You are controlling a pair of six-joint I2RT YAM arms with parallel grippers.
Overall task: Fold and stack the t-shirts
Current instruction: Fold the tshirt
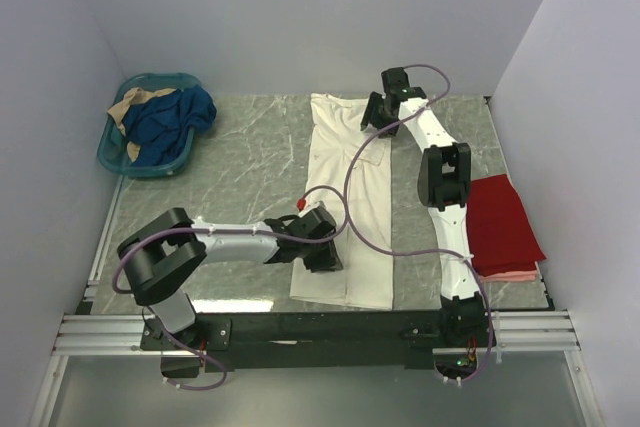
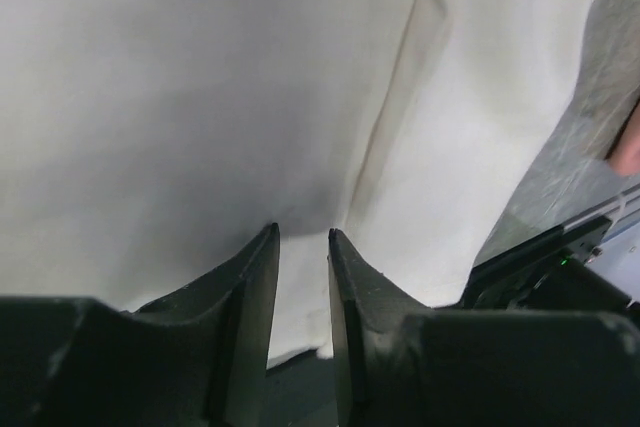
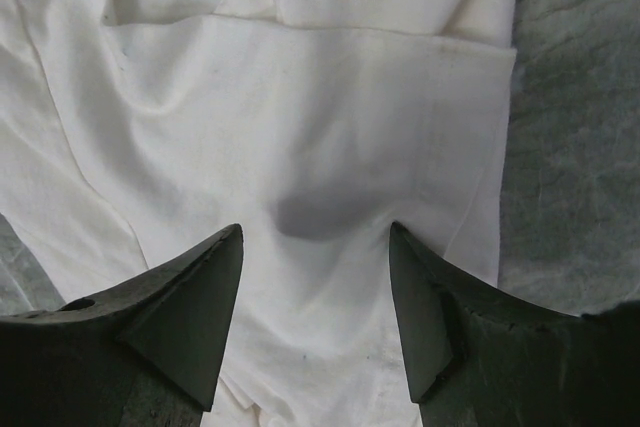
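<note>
The cream-white t-shirt (image 1: 345,207) lies in the middle of the table (image 1: 250,162), folded lengthwise into a long narrow strip that runs from the far edge to the near edge. Its cloth is mostly smooth, with a seam line along it and soft creases at the far end. At the right, the red t-shirt (image 1: 503,217) lies folded flat on the pink t-shirt (image 1: 512,274), of which only a thin near edge shows. That makes three tees: one cream, one red, one pink.

The left gripper (image 2: 300,235) rests on the near left part of the cream strip, just beside its near hem. Its jaws are only a slit apart, with the tips against the cloth. I cannot tell whether any cloth is nipped between them. The right gripper (image 3: 315,232) is at the far end of the same tee, with its jaws spread wide over the cloth and nothing held.

At the far left stands one teal basket (image 1: 115,157), holding a blue cloth (image 1: 170,122) and a tan cloth (image 1: 130,102). It is well apart from the tees. A purple cable (image 1: 352,172) loops across the cream tee between the two arms. The right arm (image 1: 445,187) reaches between the cream strip and the red-and-pink pile.
</note>
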